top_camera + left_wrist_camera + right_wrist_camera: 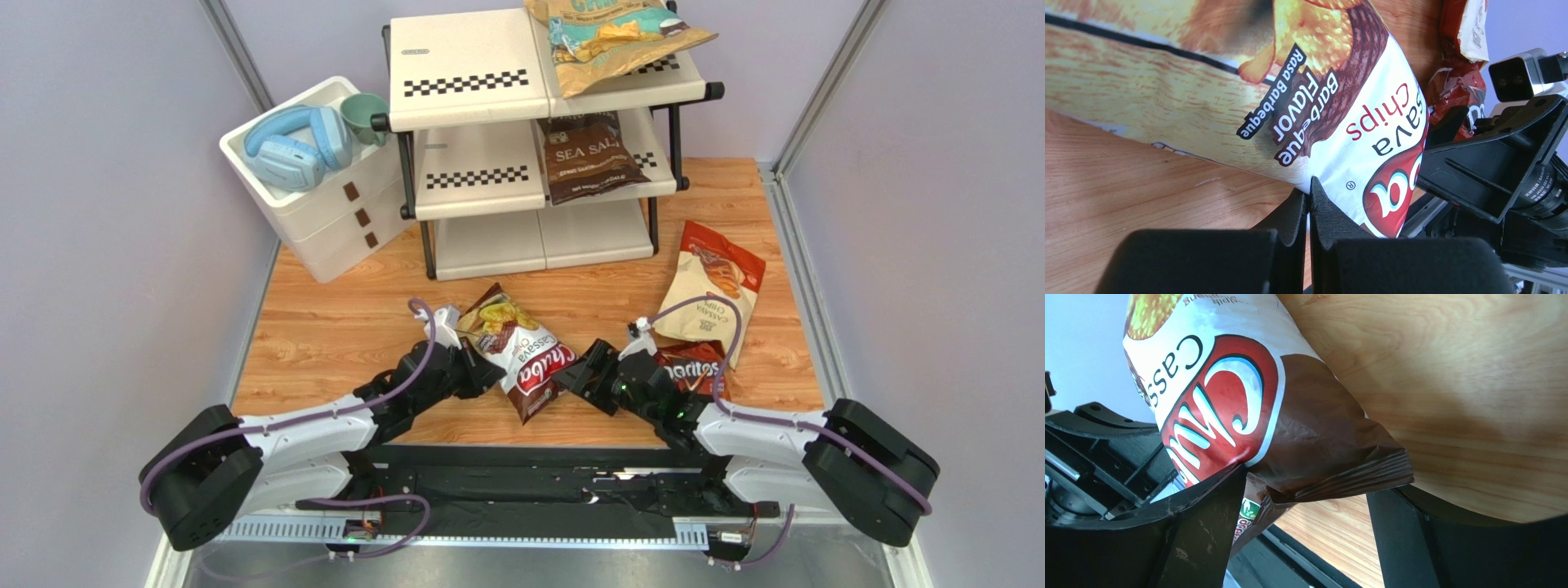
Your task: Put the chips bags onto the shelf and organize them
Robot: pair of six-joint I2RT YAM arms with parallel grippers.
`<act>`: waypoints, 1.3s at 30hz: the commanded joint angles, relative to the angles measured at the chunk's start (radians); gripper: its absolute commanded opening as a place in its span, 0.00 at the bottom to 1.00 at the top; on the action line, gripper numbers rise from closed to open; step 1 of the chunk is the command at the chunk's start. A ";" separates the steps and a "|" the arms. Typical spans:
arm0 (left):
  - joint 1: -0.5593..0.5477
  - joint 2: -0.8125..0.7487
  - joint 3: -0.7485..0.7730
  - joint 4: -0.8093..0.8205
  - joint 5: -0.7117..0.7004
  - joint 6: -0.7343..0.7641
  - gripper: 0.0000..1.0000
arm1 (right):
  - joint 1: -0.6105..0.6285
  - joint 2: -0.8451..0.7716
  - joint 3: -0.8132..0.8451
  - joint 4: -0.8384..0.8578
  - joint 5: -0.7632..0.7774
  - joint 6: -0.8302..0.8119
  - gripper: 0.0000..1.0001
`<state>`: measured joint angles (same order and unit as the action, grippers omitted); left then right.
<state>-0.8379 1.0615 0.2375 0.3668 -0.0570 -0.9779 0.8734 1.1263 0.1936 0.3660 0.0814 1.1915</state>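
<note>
One chips bag (524, 355), white and red, hangs over the worktop (344, 331) short of the shelf (466, 86), left gripper (1309, 205) pinching its edge, right gripper (1309, 508) spread around its crimped end, so I'd close squarely on that seam before freeing the left.

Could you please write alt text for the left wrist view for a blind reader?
The left pincer, jaws shut, pinches the lower edge of a crinkly white-and-red barbecue cassava chips bag over the light wooden tabletop. Beside the bag are the right arm's black wrist housing and a crumpled red foil bag.
</note>
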 commanded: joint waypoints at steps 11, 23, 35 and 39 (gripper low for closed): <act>-0.003 -0.026 -0.007 -0.014 0.043 0.045 0.00 | 0.039 0.087 0.096 0.140 0.230 0.049 0.59; -0.003 -0.049 -0.010 -0.034 0.048 0.053 0.00 | 0.088 0.279 0.130 0.237 0.172 0.089 0.19; -0.003 -0.319 0.060 -0.449 -0.108 0.051 0.21 | 0.093 0.158 0.211 -0.034 0.144 -0.137 0.00; -0.003 -0.506 0.060 -0.589 -0.173 0.064 0.36 | 0.095 0.070 0.230 -0.114 0.158 -0.245 0.00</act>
<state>-0.8379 0.7040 0.2558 -0.0486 -0.1371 -0.9348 0.9600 1.2743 0.3775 0.3611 0.2276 1.0966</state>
